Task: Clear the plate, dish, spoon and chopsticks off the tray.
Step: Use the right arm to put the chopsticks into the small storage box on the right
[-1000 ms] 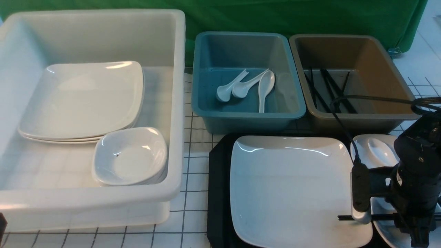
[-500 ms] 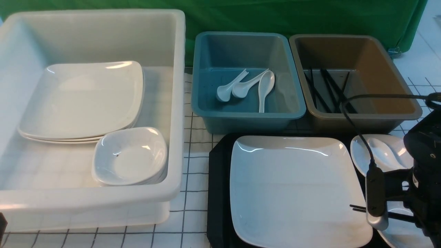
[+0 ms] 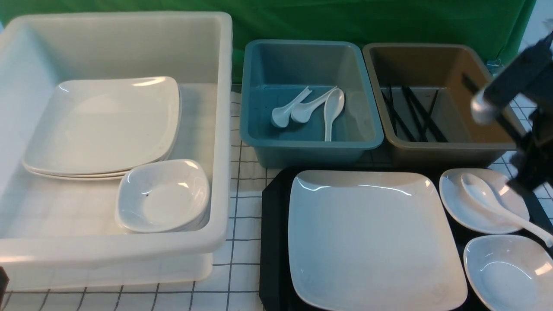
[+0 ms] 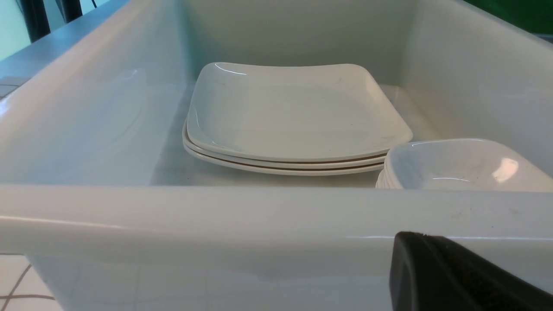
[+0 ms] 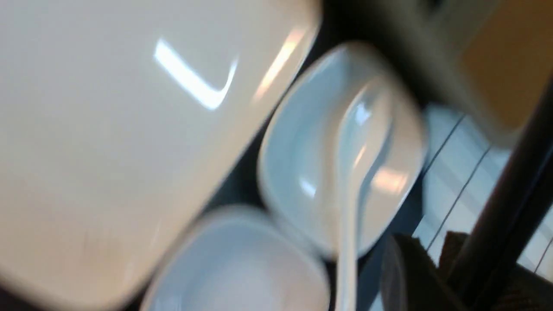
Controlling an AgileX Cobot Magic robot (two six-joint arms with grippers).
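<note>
The white square plate (image 3: 371, 237) lies on the black tray (image 3: 272, 242). To its right a small dish (image 3: 458, 203) holds the spoon (image 3: 484, 194), and a second dish (image 3: 501, 272) sits nearer. My right gripper (image 3: 529, 144) hangs raised at the right edge, beside the brown bin, shut on the black chopsticks (image 3: 510, 125), which slant up and to the left. In the right wrist view the chopsticks (image 5: 514, 172) run out of the gripper (image 5: 440, 255) to the right of the spoon (image 5: 350, 181). My left gripper (image 4: 414, 255) is shut and empty, low before the white bin's near wall.
A big white bin (image 3: 216, 129) on the left holds stacked square plates (image 3: 103, 125) and small dishes (image 3: 162, 196). Behind the tray stand a blue bin (image 3: 311, 149) with three spoons and a brown bin (image 3: 453, 147) with black chopsticks.
My right gripper closed on the chopsticks at the tray's near right and lifted them up and back toward the brown bin, uncovering both small dishes and the spoon. The left gripper stayed still.
</note>
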